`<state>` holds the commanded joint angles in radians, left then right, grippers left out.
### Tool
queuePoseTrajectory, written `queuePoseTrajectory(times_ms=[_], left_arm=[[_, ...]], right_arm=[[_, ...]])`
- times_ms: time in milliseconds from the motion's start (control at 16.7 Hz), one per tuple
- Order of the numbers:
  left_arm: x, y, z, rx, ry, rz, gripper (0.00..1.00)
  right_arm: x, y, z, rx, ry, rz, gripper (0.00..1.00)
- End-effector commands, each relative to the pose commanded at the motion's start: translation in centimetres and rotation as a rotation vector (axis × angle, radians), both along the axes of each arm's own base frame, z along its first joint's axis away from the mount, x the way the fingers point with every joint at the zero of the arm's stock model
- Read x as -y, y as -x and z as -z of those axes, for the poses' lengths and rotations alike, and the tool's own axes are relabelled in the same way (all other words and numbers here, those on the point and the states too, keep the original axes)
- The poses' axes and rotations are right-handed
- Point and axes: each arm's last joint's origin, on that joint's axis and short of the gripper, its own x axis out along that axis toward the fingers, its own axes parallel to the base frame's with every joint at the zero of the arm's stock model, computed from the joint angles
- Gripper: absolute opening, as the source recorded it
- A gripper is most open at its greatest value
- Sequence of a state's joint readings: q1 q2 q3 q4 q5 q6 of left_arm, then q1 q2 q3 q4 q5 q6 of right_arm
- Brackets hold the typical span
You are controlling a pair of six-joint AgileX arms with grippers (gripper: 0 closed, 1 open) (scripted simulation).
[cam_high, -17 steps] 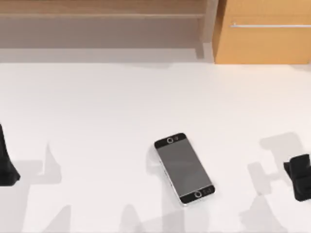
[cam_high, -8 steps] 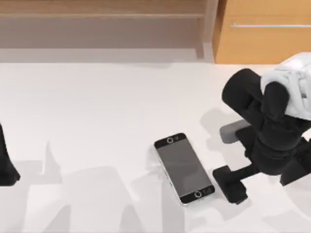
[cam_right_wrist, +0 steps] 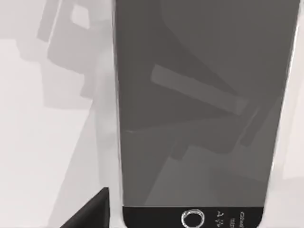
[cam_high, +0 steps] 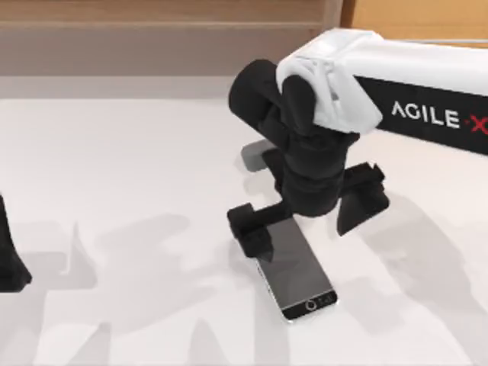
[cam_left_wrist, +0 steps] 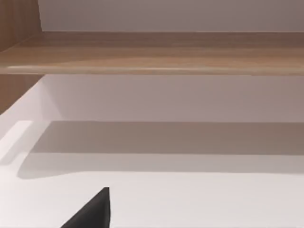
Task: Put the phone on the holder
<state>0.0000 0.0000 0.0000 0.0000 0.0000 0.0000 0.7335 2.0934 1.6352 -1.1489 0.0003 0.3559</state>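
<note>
My left gripper (cam_high: 11, 267) is parked way over at the table's left edge, well away from everything, and I can't tell how it's set.

The phone (cam_high: 293, 267) lies flat, face up, a bit right of the table's (cam_high: 137, 160) middle near the front. Its long axis runs diagonally, home-button end toward the front-right, and the far end is hidden under my arm.

My right gripper (cam_high: 305, 217) hangs right over that far end, jaws spread wide, one finger (cam_high: 252, 229) off the left rim, the other off to the right. So the right arm's clearly nearer; I reckon it just needs to drop straight down.
</note>
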Motion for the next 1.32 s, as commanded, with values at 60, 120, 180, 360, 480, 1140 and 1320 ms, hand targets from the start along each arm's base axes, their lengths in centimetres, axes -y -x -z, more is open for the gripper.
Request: queuePoseTrajectory(times_ms=[60,120,180,360,480,1140,1320], left_arm=[[0.0,0.0,0.0,0.000,0.000,0.000,1.00],[0.0,0.0,0.0,0.000,0.000,0.000,1.00],[0.0,0.0,0.0,0.000,0.000,0.000,1.00],[0.0,0.0,0.0,0.000,0.000,0.000,1.00],[0.0,0.0,0.0,0.000,0.000,0.000,1.00],[0.0,0.0,0.0,0.000,0.000,0.000,1.00],[0.0,0.0,0.0,0.000,0.000,0.000,1.00]], right_arm=[[-0.5,-0.2,-0.2,0.014,-0.011,0.003,1.00],[-0.9,-0.4,-0.3,0.024,-0.019,0.005,1.00],[-1.0,-0.5,-0.4,0.028,-0.023,0.006,1.00],[-1.0,-0.5,-0.4,0.028,-0.023,0.006,1.00],[-0.8,-0.5,-0.4,0.029,-0.024,0.009,1.00],[-1.0,-0.5,7.6,0.028,-0.023,0.006,1.00],[-1.0,-0.5,7.6,0.028,-0.023,0.006,0.92]])
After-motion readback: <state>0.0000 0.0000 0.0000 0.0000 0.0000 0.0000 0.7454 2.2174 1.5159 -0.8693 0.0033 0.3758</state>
